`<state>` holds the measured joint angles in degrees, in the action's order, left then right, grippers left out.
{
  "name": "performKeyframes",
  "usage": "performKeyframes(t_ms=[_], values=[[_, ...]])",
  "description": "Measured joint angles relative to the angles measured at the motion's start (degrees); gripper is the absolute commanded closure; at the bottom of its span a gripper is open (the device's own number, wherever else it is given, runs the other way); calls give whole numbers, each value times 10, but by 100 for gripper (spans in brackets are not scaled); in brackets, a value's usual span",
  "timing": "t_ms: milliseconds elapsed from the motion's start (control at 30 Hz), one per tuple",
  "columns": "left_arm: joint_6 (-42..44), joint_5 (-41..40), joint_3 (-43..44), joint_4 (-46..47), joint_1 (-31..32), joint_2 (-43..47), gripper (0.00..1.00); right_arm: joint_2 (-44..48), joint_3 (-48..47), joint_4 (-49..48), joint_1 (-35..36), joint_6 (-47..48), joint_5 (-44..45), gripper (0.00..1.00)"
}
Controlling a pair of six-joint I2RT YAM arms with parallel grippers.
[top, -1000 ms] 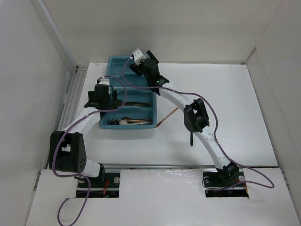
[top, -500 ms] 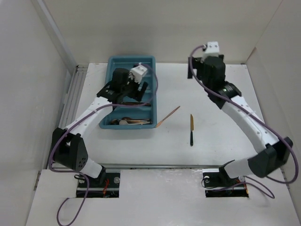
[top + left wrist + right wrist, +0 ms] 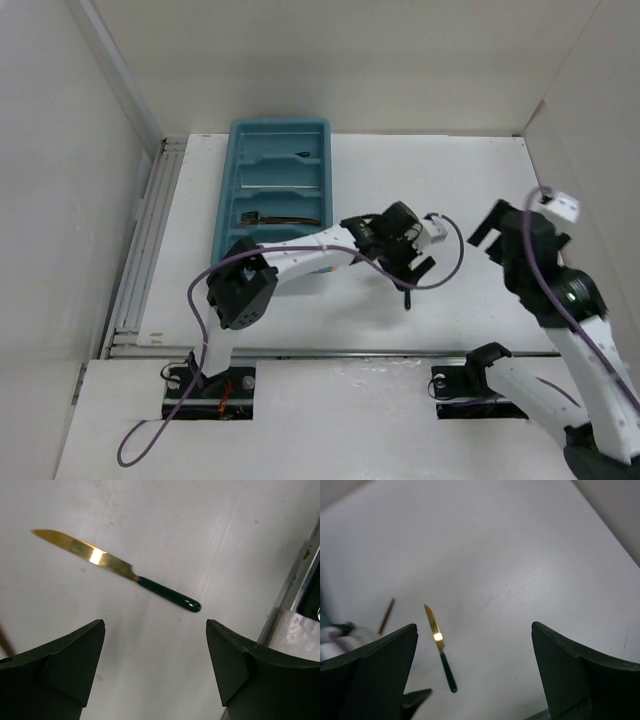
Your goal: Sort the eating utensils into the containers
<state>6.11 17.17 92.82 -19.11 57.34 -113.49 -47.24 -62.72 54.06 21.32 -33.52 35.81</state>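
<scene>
Both arms over the tray (image 3: 232,135) a second ago; neither there now. Swung the left gripper (image 3: 155,627) out to the right of the tray, low over the knife (image 3: 116,570). Pulled the right gripper (image 3: 474,627) much farther to the right of the tray and lifted it high, looking down on that same knife from a distance.

Reads as one drop-off into the tray finished and the next pick-up begun, with the knife as the likely target. Gold blade, dark green handle, lying flat on the table, well apart from the tray's right wall and not yet sorted. Also outside the tray: a thin copper piece (image 3: 386,615) on the tray side of the knife, hidden under the left arm in the overhead view. Inside the tray, copper utensils (image 3: 280,217) in the middle compartment; near compartment covered by the arm, contents not visible.

Left jaws spread wide, nothing between them, touching nothing; knife ahead of the fingertips, not yet straddled. Right jaws at full spread, likewise empty and clear of everything.

Probably calls for lining the left jaws across the slim handle before going down; flat on the table, so little to get under.
</scene>
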Motion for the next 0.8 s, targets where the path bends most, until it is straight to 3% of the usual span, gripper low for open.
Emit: performKeyframes(t_ms=[167, 300, 533, 667, 800], values=[[-66, -17, 15, -20, 61, -58, 19, 109, -66, 70, 0, -46, 74, 0], [-121, -62, 63, -34, 89, -116, 19, 106, -82, 136, 0, -56, 92, 0], [-162, -143, 83, -52, 82, -141, 20, 107, -86, 199, 0, -42, 92, 0], [-169, -156, 97, -48, 78, -156, 33, 127, -98, 207, 0, -26, 88, 0], [-172, -152, 97, -42, 78, -159, 58, 130, -115, 215, 0, -18, 85, 0]])
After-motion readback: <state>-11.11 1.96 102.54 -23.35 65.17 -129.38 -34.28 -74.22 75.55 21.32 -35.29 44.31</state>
